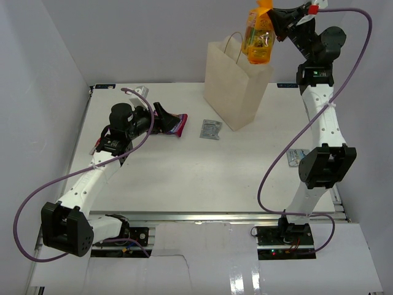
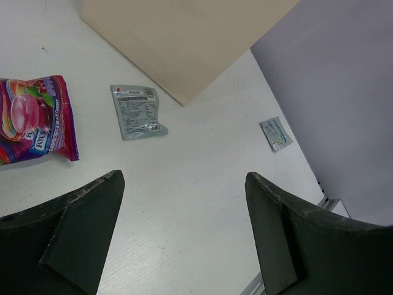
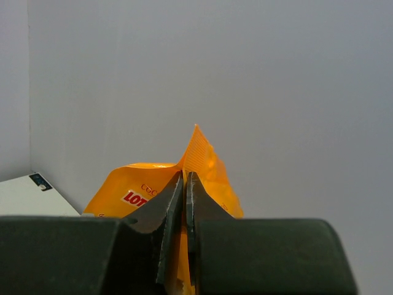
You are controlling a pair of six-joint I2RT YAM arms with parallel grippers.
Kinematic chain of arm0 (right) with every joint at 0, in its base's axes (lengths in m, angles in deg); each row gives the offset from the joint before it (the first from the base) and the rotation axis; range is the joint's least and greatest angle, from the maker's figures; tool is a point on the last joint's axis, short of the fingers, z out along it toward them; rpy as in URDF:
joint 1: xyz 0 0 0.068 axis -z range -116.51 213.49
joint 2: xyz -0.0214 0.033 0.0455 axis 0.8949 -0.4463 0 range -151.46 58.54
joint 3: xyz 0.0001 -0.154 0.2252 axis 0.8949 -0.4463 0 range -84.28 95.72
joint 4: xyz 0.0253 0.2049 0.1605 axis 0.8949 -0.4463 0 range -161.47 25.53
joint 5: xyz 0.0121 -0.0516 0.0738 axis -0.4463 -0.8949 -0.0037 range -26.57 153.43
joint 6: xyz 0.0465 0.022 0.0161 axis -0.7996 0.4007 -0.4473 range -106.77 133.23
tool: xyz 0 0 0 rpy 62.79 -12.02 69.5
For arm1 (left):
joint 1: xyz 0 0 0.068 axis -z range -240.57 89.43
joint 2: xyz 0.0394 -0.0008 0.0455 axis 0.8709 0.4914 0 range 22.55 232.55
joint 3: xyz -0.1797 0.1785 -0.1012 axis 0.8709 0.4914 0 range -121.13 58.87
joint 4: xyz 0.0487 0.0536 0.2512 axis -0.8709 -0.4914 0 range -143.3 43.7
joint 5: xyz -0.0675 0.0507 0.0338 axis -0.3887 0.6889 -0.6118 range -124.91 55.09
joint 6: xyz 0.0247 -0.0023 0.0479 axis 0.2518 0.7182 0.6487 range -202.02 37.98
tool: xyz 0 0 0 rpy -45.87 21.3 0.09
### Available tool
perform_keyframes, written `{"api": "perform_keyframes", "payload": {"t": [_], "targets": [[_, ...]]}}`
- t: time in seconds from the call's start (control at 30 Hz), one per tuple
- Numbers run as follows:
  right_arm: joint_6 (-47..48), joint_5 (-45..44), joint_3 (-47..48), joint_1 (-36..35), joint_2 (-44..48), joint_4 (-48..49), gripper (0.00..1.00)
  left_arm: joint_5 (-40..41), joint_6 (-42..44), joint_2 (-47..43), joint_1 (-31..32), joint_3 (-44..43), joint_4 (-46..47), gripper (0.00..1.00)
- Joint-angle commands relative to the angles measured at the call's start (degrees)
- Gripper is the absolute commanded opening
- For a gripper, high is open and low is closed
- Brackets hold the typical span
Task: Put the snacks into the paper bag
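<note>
The cream paper bag [image 1: 236, 86] stands upright at the back of the table; its lower wall shows in the left wrist view [image 2: 184, 37]. My right gripper [image 1: 274, 23] is shut on the top edge of the orange packet [image 1: 258, 38], which hangs high above the bag's mouth, slightly to its right; the wrist view shows the jaws [image 3: 185, 178] pinching the packet [image 3: 212, 163]. My left gripper [image 1: 164, 121] is open and empty, high over the table beside the purple-magenta packet [image 1: 177, 125] [image 2: 37, 117]. The silver-grey sachet [image 1: 210, 129] [image 2: 137, 112] lies flat between that packet and the bag.
A small pale packet [image 1: 295, 157] [image 2: 276, 133] lies near the table's right edge, partly behind the right arm. A small white part of the left gripper's camera mount shows at the back left. Grey walls close in the left, back and right sides.
</note>
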Motion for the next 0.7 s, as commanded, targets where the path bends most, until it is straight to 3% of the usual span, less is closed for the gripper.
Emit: {"api": "perform_keyframes", "payload": {"t": [0.0,0.67], "targets": [[-0.5,-2.2,3.7,0.6,4.9,8.7,0.08,-0.8,-0.1,-1.4,-0.4,0.3,0.9,0.9],[1.7,-3.1,3.0,1.0,3.3,9.1,0.08,-0.3,-0.2,-2.3,-0.4,0.8,0.2,0.9]]}}
